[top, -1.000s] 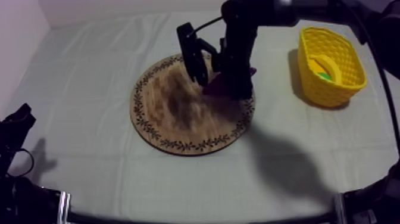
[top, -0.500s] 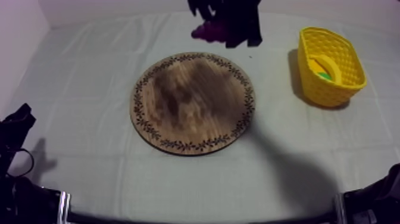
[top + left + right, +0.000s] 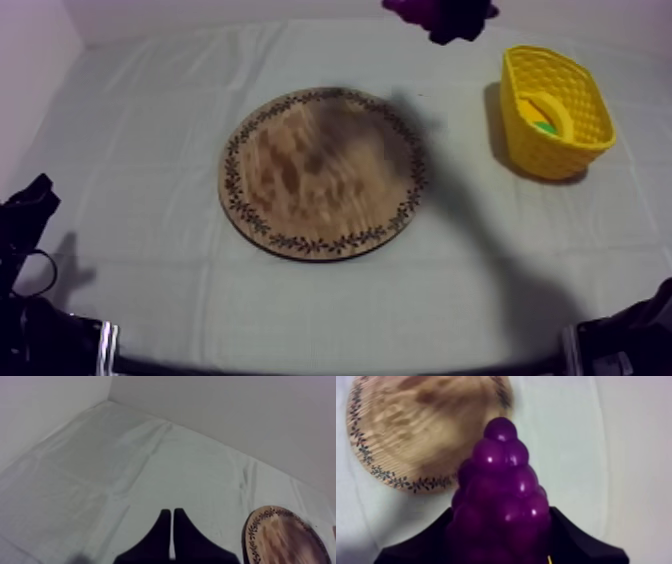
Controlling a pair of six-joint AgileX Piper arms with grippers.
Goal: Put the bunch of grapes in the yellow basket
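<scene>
Over the table, top view, right gripper: I see my right gripper (image 3: 452, 18) high over the far edge of the cloth (image 3: 150, 120), with the purple bunch of grapes (image 3: 405, 8) in it.
Top view, wooden board: the wooden board (image 3: 325, 170) lies at mid-table with nothing on it; a dark shadow falls across its far right part.
Top view, yellow basket: the yellow basket (image 3: 530, 140) stands to the right of the board and apart from it. Something yellow and green lies inside; I cannot tell which fruit.
Top view, left arm: my left arm (image 3: 25, 225) sits low at the near left edge, well apart from the board.
Left wrist view, left gripper: my left gripper (image 3: 172, 512) has its two black fingers lying together as a narrow wedge, nothing between them, over bare cloth. The board's patterned rim is near, off to one side.
Right wrist view, right gripper: its black fingers are clamped on either side of the lower part of the bunch.
Right wrist view, grapes: the bunch stands up between the fingers, lifted clear of the board, which lies on the cloth beyond it.
</scene>
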